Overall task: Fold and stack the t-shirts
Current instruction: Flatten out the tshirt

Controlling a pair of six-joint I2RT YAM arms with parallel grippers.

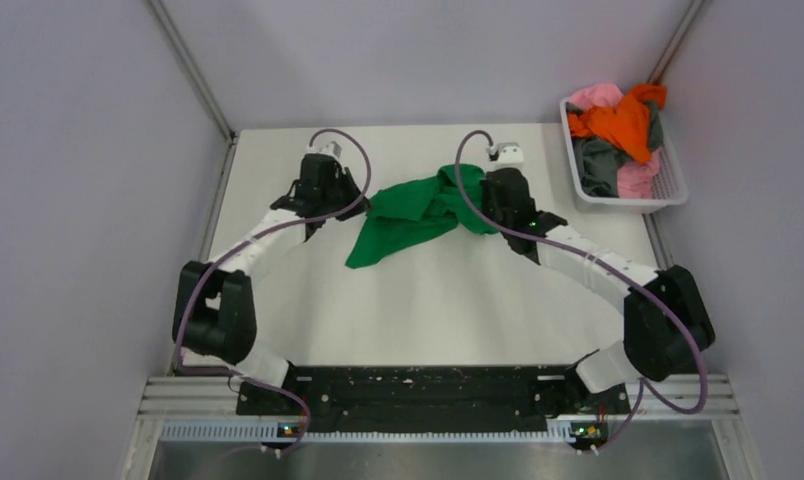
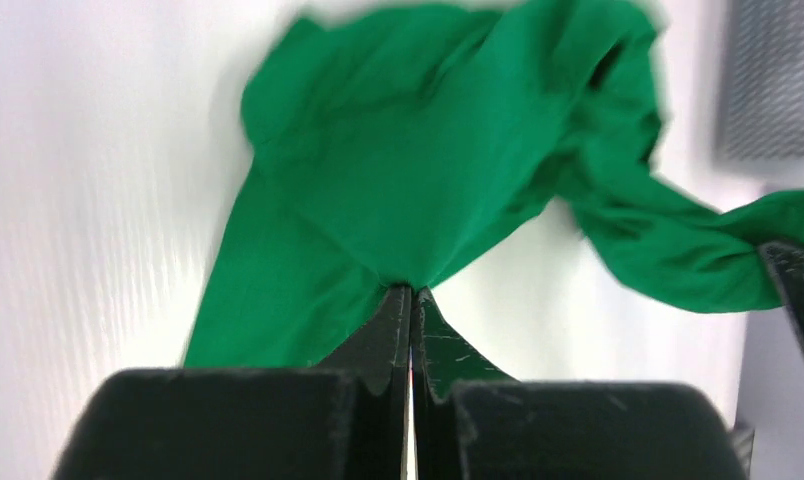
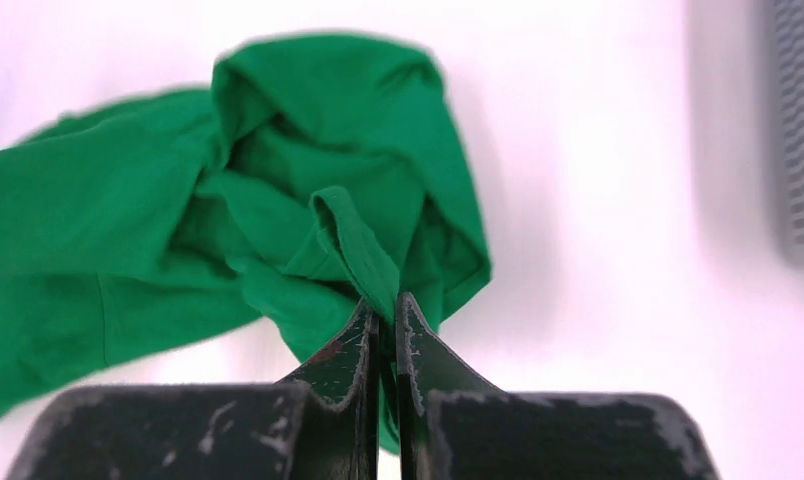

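A bright green t-shirt (image 1: 403, 218) hangs crumpled between my two grippers over the middle back of the table. My left gripper (image 2: 411, 290) is shut on the shirt's left edge (image 2: 378, 200); in the top view it (image 1: 350, 205) sits at the shirt's left end. My right gripper (image 3: 386, 298) is shut on a folded hem of the shirt (image 3: 348, 235); in the top view it (image 1: 476, 205) is at the shirt's right end. A loose corner of the shirt droops toward the near side (image 1: 363, 255). Orange (image 1: 618, 120), pink (image 1: 593, 95) and dark grey (image 1: 598, 165) shirts lie in the basket.
A white mesh basket (image 1: 668, 190) stands at the back right corner, reaching over the table's right edge. Grey walls close in the back and both sides. The arms' bases sit on the black rail (image 1: 418, 390) at the near edge.
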